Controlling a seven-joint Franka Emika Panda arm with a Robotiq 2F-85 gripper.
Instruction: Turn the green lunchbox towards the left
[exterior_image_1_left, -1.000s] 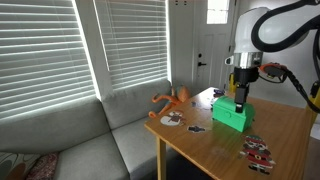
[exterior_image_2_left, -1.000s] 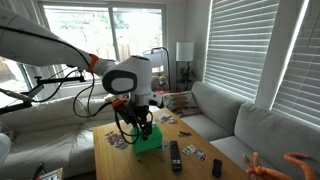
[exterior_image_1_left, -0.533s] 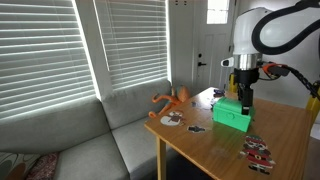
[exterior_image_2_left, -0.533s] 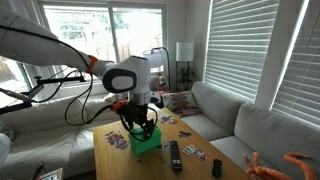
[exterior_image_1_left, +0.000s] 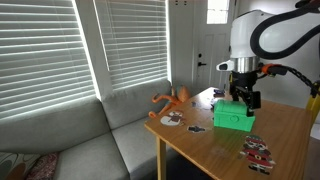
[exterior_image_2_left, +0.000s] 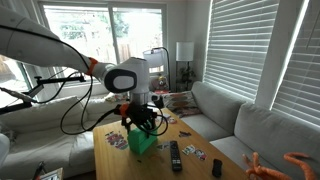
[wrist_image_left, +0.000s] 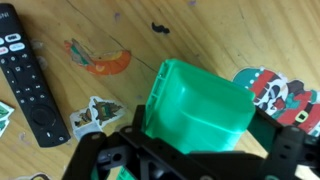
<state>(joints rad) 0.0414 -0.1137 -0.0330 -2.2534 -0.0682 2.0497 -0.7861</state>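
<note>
On the wooden bench (exterior_image_1_left: 290, 130), the robot arm (exterior_image_1_left: 268, 28) has swung the green lunchbox (exterior_image_2_left: 141, 144) through part of a turn in the past second. It now sits at a different angle in an exterior view, though it stays near the bench's middle, clear of every edge. The pincer (exterior_image_1_left: 242, 99), spread wide, appears set around the box's sides from above; the turn looks under way, not finished.

A grey sofa (exterior_image_1_left: 70, 140) sits below slatted window blinds (exterior_image_1_left: 80, 45).
</note>
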